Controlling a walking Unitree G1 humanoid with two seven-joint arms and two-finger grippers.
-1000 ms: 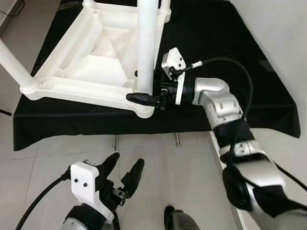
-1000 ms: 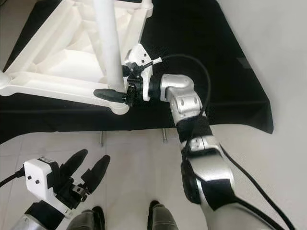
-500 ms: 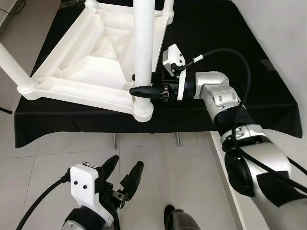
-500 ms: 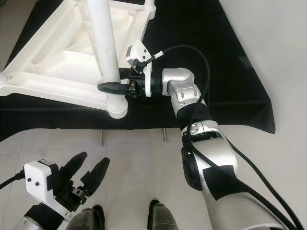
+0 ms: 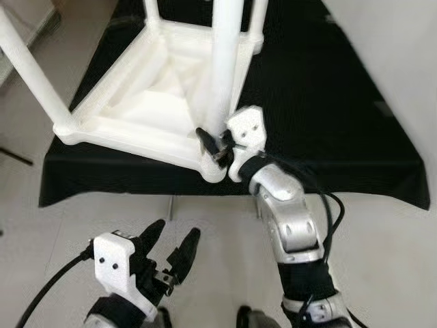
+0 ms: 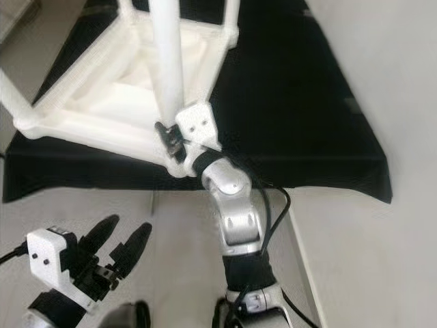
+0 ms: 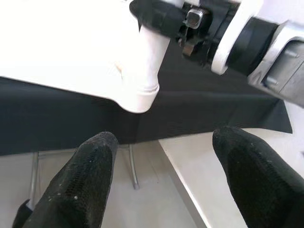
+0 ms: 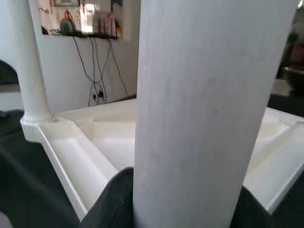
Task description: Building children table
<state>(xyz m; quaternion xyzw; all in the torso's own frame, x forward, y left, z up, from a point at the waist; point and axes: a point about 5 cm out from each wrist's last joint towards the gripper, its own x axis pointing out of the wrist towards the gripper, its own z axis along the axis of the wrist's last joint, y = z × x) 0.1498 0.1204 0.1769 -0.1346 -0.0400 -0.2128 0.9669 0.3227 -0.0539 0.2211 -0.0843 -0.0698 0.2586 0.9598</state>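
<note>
Two head-camera views showed a white plastic children's table (image 5: 147, 102) lying upside down on a bench (image 5: 328, 116) draped in black cloth. Its ribbed underside faced up and white legs rose from its corners. The leg (image 5: 223, 65) at the corner nearest the robot stood upright in its socket (image 5: 213, 171), right at the bench's front edge. The right gripper (image 5: 213, 142) was at the base of that leg, just above the socket, its black jaws closed around the leg. The silver right arm (image 5: 290, 225) reached up to it from below the bench edge. Another leg (image 5: 31, 65) slanted up from the table's left corner. In front of the bench, high over the pale tiled floor (image 5: 205, 225), the left gripper (image 5: 172, 244) hung well apart from the table, its jaws spread and holding nothing.

The left wrist view looked forward past its two black fingertips (image 7: 83, 183), set wide apart, at the corner socket (image 7: 137, 92) overhanging the cloth edge, with the right gripper (image 7: 161, 16) just above the socket.

The right wrist view showed the thick white leg (image 8: 204, 109) close up between the jaws, with the table's ribbed underside (image 8: 99, 142) and another leg (image 8: 28, 66) behind it.
</note>
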